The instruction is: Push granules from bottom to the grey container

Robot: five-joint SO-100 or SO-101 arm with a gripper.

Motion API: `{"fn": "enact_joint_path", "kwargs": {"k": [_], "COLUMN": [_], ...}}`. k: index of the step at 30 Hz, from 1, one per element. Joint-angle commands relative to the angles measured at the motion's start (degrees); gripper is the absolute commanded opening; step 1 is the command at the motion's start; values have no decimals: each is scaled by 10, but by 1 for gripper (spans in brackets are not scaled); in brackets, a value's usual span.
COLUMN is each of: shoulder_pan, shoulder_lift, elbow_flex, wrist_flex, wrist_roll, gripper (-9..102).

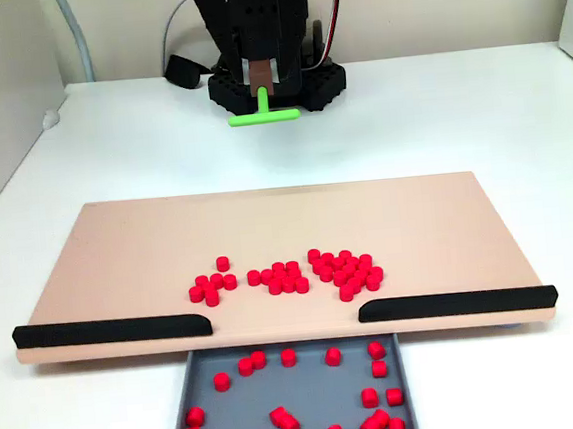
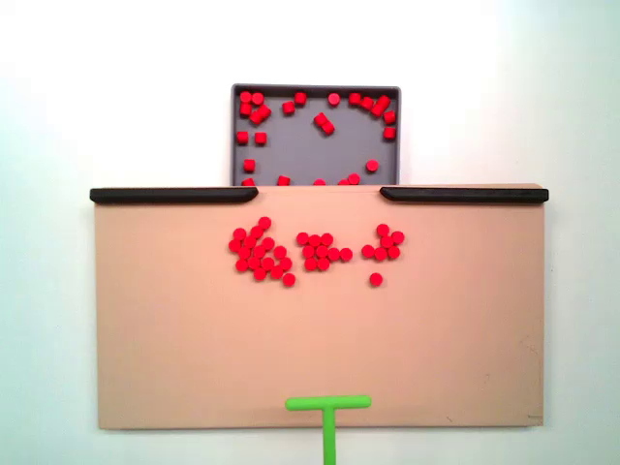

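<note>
**Pusher parked at far edge of board; three pellet clusters left to sweep**

Landmark: the gap between the two black strips point(image 2: 174, 195) on the beige board point(image 2: 194, 339), where the board drops into the grey container point(image 2: 310, 145).

Step in hand, judged: the green T-shaped pusher point(image 2: 328, 403) is to be set down behind the granules point(image 2: 315, 250) and driven toward the gap.
- The crossbar is seen at the board edge farthest from the gap, roughly in line with the gap's centre, well apart from the pellets.
- The crossbar looks narrower than the spread of pellets, so one stroke is unlikely to catch all. Separate passes per cluster are advised, outer clusters angled inward toward the gap.
- The bar should be kept low and flat on the board; pellets are likely to roll under or round the ends otherwise.
- One stray pellet point(image 2: 375, 279) sits slightly farther from the gap than the rest; the stroke should start behind it.
- Outer clusters lie close to the inner ends of the strips; pellets pushed straight may jam against them.

Claw point(image 1: 261, 88): the pusher's stem is seen running up into the dark arm body; it appears to be held, but how far the fingers are open cannot be told.

Containers: the grey container lies just beyond the gap, tucked partly under the board edge. Many red pellets are already inside, mostly along its walls and corners, centre largely bare. Plenty of room is left.
</note>
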Motion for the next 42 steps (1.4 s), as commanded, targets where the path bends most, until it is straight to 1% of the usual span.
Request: {"fn": "enact_joint_path", "kwargs": {"k": [1, 42], "shoulder_pan": [-14, -18], "shoulder_lift": [7, -4], "elbow_flex": [-4, -4], "wrist_flex": [-3, -3], "wrist_roll": [33, 33], "gripper": [0, 0]}}
